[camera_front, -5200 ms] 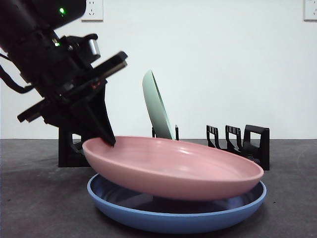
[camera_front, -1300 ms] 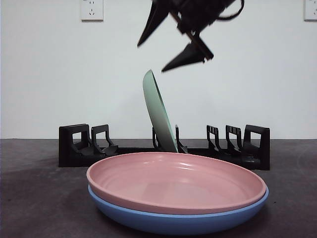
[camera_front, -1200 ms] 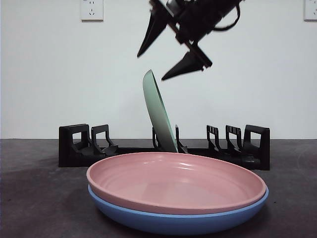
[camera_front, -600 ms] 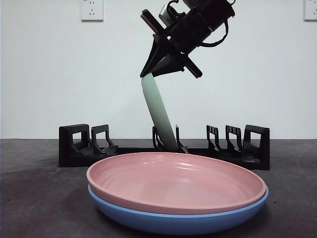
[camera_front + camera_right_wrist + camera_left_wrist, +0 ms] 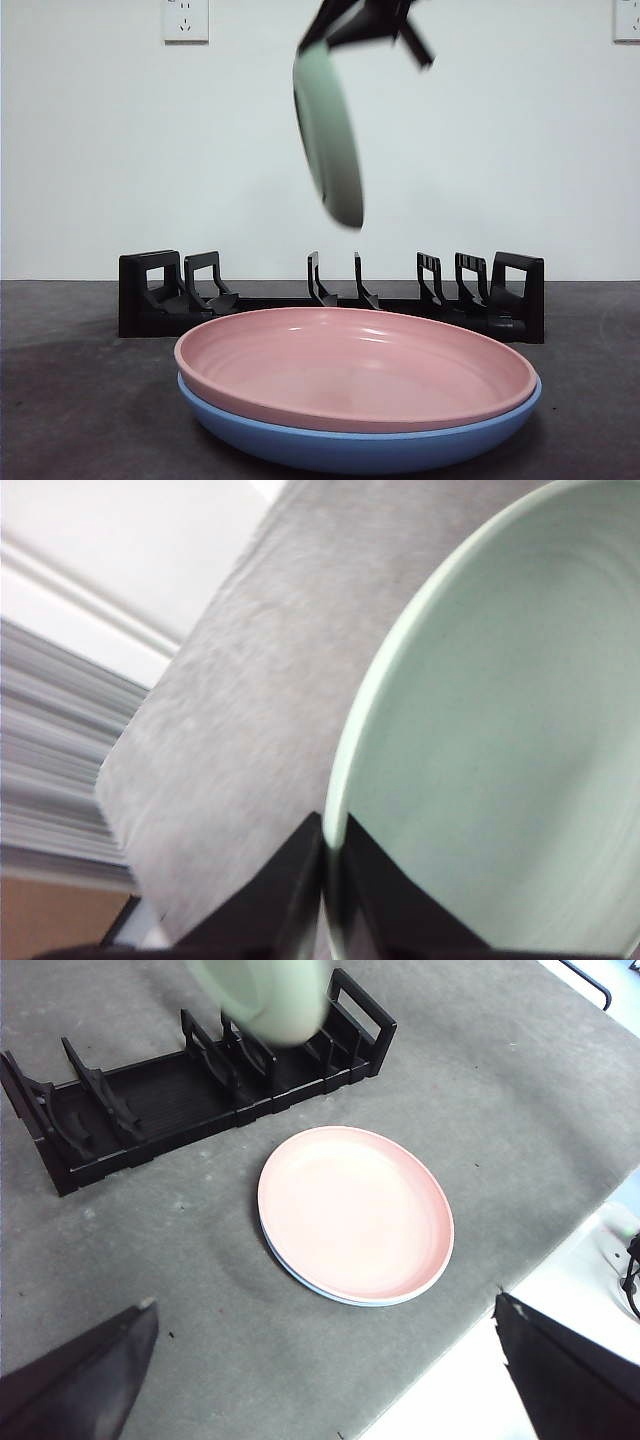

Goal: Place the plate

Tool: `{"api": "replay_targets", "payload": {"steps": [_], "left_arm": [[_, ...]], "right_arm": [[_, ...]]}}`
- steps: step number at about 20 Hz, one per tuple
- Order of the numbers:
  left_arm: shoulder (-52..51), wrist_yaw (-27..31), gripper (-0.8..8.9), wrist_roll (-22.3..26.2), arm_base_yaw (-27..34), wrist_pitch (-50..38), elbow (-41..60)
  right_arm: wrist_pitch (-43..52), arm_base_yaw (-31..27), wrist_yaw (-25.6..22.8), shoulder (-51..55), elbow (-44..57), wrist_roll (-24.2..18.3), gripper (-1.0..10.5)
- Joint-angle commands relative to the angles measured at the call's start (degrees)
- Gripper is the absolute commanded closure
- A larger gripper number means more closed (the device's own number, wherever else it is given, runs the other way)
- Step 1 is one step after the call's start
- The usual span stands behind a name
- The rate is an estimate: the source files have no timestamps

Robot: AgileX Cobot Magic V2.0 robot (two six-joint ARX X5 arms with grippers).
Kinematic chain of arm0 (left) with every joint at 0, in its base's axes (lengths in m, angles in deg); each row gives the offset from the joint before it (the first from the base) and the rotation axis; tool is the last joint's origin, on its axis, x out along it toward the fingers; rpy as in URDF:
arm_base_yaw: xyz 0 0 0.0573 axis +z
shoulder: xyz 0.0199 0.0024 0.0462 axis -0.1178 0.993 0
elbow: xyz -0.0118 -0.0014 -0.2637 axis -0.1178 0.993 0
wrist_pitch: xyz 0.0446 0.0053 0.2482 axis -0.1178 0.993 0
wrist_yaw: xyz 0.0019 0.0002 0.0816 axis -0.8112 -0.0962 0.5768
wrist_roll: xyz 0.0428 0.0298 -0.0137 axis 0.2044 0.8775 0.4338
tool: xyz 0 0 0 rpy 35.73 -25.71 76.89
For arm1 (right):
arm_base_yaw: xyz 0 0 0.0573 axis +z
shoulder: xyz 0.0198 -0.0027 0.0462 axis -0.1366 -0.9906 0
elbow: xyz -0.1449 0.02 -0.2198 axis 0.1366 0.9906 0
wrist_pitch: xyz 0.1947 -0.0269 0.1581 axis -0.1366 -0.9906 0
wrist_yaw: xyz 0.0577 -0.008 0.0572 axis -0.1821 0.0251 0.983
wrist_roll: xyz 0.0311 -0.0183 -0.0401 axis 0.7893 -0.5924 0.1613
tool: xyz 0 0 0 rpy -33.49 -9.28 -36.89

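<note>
A: Where's the green plate (image 5: pixel 328 135) now?

B: Up in the air, high above the black dish rack (image 5: pixel 330 296). Half a sec ago it was sitting in the rack's middle slot. Now that slot is empty.

A: Who's got it?

B: The right gripper (image 5: pixel 330 885). Its two black jaws are pinched on the plate's rim, one on each side. In the front view the gripper (image 5: pixel 365 18) is at the very top, right over the rack.

A: Is the plate flat?

B: No, it hangs on its edge, tipped a bit. It looks blurry, so I think it's moving fast.

A: And the left gripper (image 5: pixel 320 1360)?

B: Its jaws are wide apart w/ nothing btwn them. It waits well away from the rack, looking down at the table (image 5: pixel 200 1270).

A: What's in front of the rack?

B: A pink plate (image 5: pixel 355 365) sitting inside a blue plate (image 5: pixel 360 445). They're stacked, just in front of the rack.

A: So what does the lift mean?

B: I think the green plate is out of the rack and ready to go somewhere. My guess is on top of the pink one, but I can't be sure. It has to turn flat first, or it could clank or slip.
</note>
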Motion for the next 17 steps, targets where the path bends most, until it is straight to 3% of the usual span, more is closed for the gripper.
{"api": "replay_targets", "payload": {"steps": [1, 5, 9, 13, 17], "left_arm": [[0.2, 0.1, 2.86, 0.3, -0.5, -0.5, -1.0], [0.2, 0.1, 2.86, 0.4, -0.5, -0.2, -1.0], [0.2, 0.1, 2.86, 0.5, -0.5, -0.2, -1.0], [0.2, 0.1, 2.86, 0.5, -0.5, -0.3, -1.0], [0.2, 0.1, 2.86, 0.5, -0.5, -0.6, -1.0]], "right_arm": [[-6.7, 1.6, -1.5, 3.6, -1.6, -8.1, 9.4], [-18.9, 5.3, -4.5, 10.6, -1.4, -16.8, 9.4], [-25.9, 9.6, -5.6, 16.7, -1.4, -20.0, 9.4], [-31.6, 14.5, -12.0, 22.1, -0.2, -20.0, 9.4], [-31.5, 19.8, -18.3, 27.0, 5.7, -15.6, 9.4]]}}
